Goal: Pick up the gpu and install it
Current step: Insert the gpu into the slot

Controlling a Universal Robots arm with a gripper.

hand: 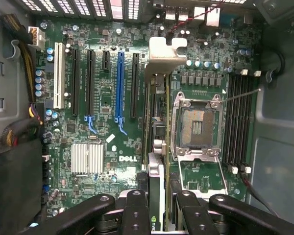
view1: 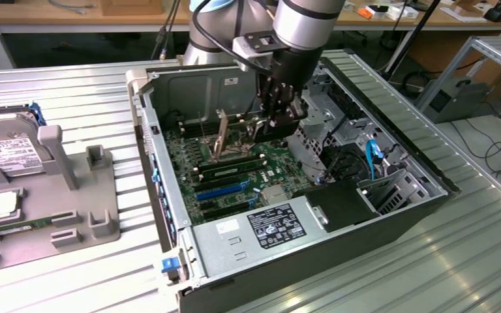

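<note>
Inside the open computer case [view1: 390, 163], the tool [hand: 157, 198] grips the gpu [hand: 156, 122] edge-on above the green motherboard [hand: 108, 147], beside the blue slot [hand: 120, 83].

A matt grey sheet-metal case [view1: 233, 244] sits on a ribbed, brushed-metal table [view1: 76, 85]. Inside, the motherboard [hand: 108, 73] is glossy green, with a ridged bare-metal heatsink [hand: 87, 158]. The gripper [hand: 157, 203] is matt black; the gpu [hand: 156, 147] has a dull silver bracket.
</note>
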